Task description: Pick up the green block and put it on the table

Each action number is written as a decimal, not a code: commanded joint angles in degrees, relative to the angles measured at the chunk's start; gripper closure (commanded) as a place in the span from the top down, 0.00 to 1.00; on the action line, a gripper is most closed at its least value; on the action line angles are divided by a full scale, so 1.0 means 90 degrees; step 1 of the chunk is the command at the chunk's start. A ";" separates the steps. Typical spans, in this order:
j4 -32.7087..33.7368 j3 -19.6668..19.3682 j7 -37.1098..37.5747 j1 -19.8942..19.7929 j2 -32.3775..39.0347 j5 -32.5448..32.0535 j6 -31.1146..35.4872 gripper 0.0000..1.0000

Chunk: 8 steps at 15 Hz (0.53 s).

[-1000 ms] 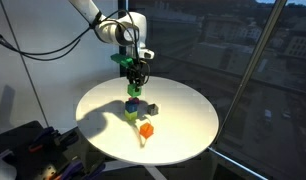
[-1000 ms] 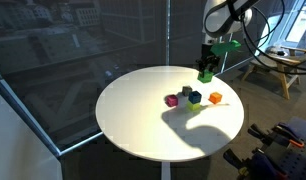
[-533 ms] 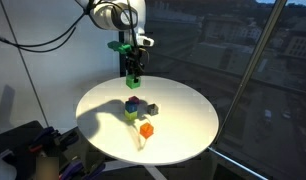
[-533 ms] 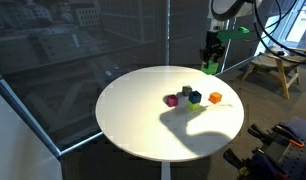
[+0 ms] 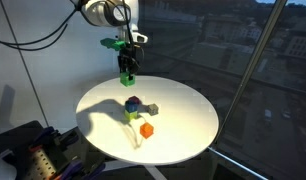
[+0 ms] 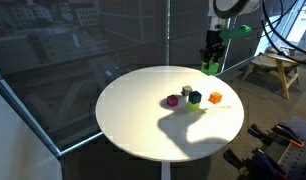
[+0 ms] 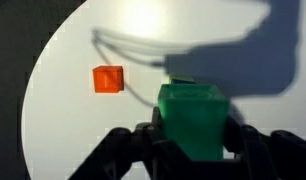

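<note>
My gripper [image 5: 126, 68] [image 6: 210, 62] is shut on the green block [image 5: 126, 78] [image 6: 208, 70] and holds it high in the air over the round white table [image 5: 183, 125] [image 6: 133, 110]. In the wrist view the green block [image 7: 193, 118] fills the space between my two black fingers [image 7: 193, 145], with the table [image 7: 73, 120] far below.
A cluster of small blocks lies on the table: an orange one [image 5: 146, 129] [image 6: 215, 97] [image 7: 108, 78], a yellow-green one [image 5: 131, 116], a dark one [image 5: 133, 103] [image 6: 194, 97], a grey one [image 5: 151, 108] [image 6: 185, 92] and a magenta one [image 6: 172, 100]. Windows surround the table.
My gripper has lifted the green block up off the cluster and carried it a little sideways. The other blocks have not moved.
</note>
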 commanded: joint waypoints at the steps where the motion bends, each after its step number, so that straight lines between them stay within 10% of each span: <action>1: -0.0280 0.0166 -0.0183 0.0060 -0.0326 -0.0153 -0.0034 0.30; 8: -0.0639 0.0473 -0.0524 0.0266 -0.0624 -0.0085 -0.0030 0.30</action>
